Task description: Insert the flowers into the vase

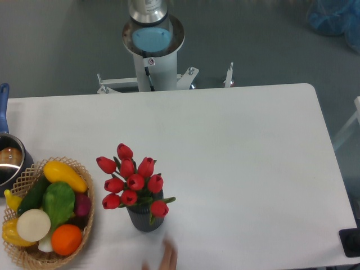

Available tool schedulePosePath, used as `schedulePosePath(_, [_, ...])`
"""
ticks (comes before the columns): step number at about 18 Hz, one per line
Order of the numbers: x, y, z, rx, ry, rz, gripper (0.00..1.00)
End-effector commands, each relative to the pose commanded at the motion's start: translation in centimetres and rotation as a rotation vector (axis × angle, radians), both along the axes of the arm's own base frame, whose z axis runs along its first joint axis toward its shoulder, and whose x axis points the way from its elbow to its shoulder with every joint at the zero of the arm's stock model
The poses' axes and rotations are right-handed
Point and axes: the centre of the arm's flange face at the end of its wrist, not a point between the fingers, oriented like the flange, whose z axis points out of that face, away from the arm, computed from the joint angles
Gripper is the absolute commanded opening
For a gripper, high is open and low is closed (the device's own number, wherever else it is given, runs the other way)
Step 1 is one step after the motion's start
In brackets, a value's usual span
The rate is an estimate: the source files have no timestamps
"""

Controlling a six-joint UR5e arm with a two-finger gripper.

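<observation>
White table (236, 146) fills most of the view, grey floor behind it, with the robot's base column (153, 53) standing at the far edge. Flowers (130, 181) — red tulip buds on green stems — stand in the vase (146, 217), which sits upright on the table near the front edge, just right of the wicker basket (25, 253). Buds spread wider than the vase mouth and lean toward the left. Basket holds colourful vegetables; a steel pot (9, 160) with a blue handle sits at the left edge, behind the basket. A blurred human hand (166, 257) shows at the bottom edge, just below the vase and apart from it. Gripper is out of frame — its state is not observable.
</observation>
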Motion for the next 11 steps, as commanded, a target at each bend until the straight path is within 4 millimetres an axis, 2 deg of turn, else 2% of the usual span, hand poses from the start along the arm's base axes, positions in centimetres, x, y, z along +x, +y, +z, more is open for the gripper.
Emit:
schedulePosePath(2, [1.6, -2.3, 0.7, 0.006, -0.058, 0.024, 1.0])
schedulePosePath(6, [4.6, -5.7, 1.3, -0.085, -0.141, 0.039, 1.0])
schedulePosePath(8, [5.5, -7.5, 0.7, -0.073, -0.153, 0.071, 1.0])
schedulePosePath(11, [6.0, -8.7, 0.2, -0.065, -0.16, 0.08, 1.0])
